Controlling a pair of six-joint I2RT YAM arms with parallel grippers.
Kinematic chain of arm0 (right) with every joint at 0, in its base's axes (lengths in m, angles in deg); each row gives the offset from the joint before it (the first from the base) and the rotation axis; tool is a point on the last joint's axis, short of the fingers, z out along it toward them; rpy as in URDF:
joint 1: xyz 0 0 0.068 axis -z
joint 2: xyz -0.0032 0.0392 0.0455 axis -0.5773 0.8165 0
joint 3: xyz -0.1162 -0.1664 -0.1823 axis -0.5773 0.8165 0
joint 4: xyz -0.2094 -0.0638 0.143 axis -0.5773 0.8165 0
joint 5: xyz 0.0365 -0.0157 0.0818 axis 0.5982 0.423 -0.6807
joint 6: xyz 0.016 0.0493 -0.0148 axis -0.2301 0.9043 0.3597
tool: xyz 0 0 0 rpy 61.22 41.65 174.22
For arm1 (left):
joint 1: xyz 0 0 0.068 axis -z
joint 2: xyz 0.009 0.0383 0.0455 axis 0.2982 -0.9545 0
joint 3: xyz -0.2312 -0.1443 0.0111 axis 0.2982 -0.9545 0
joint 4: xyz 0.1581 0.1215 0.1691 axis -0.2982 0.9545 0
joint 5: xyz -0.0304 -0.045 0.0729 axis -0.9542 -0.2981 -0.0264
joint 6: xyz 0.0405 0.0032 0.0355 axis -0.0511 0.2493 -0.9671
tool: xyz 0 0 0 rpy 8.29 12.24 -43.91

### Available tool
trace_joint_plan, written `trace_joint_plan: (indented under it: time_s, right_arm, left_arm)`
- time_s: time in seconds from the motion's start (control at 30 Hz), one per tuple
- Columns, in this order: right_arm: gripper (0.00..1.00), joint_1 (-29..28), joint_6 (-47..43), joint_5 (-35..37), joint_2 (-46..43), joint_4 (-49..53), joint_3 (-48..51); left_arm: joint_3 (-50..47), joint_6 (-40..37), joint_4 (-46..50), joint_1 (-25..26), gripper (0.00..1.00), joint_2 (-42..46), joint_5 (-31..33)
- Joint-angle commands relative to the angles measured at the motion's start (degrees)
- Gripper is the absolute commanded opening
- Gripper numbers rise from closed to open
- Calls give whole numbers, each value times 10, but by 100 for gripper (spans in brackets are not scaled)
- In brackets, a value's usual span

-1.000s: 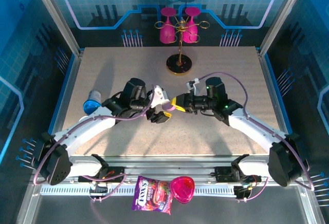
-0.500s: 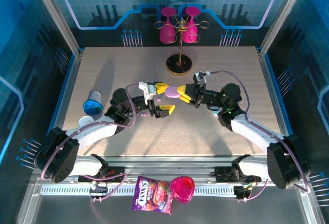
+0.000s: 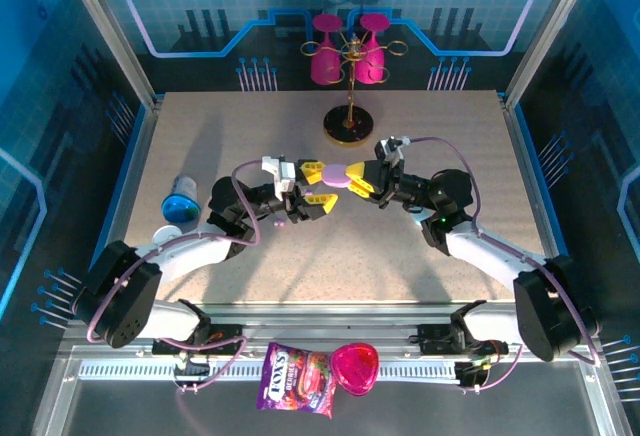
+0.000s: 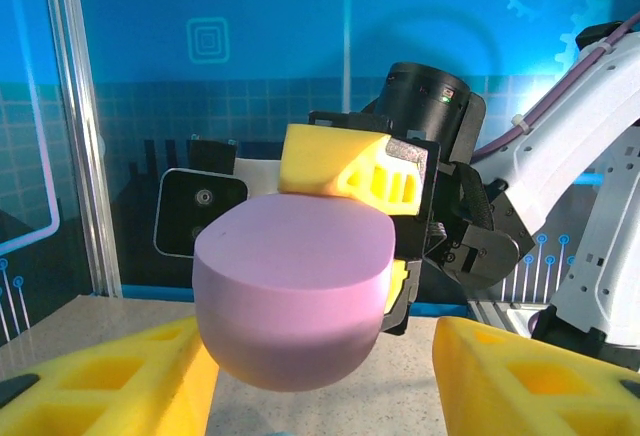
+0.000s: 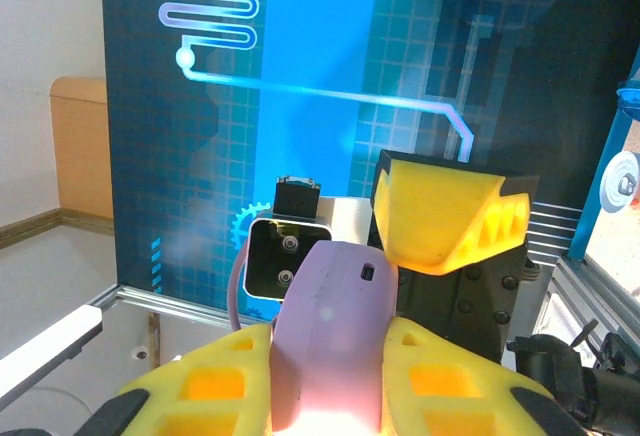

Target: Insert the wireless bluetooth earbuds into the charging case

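Note:
A lilac pebble-shaped charging case hangs closed above the table's middle. My right gripper is shut on it, and its yellow fingers press both sides of the case. My left gripper faces it from the left. In the left wrist view the case sits between my left gripper's open yellow fingers, with a gap on the right side. A tiny lilac speck, possibly an earbud, lies on the table under the left wrist.
A blue round cap and a small white piece lie at the left. A gold stand with pink glasses is at the back. A candy packet and a pink heart box lie off the front edge.
Both grippers rose toward the table's back with the case. The left gripper's jaws have narrowed round the case's left end. The right gripper's hold is unchanged.

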State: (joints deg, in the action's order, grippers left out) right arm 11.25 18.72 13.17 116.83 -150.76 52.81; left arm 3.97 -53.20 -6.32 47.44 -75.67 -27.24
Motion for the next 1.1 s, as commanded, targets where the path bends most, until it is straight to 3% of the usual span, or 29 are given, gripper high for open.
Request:
trace_joint_plan:
  time_s: [0.0, 0.6, 0.8, 0.87, 1.0, 1.07]
  right_arm:
    - [17, -7, 3, 8, 7, -27, 4]
    - [16, -18, -15, 2, 17, 2, -8]
    - [17, -18, -15, 3, 16, 6, -8]
    - [23, -18, -17, 5, 13, 12, -9]
    - [52, -16, -48, 5, -3, 53, -12]
    - [64, -11, -113, 6, -31, 121, -19]
  left_arm:
    - [15, 11, -34, -1, 55, -5, -23]
    - [22, 14, -26, -1, 50, -2, -39]
    - [21, 14, -26, -1, 32, -2, -42]
    - [20, 13, -26, -1, 27, -2, -42]
    - [18, 15, -20, -1, 25, 0, -40]
    - [15, 16, -6, -4, 25, 5, -39]
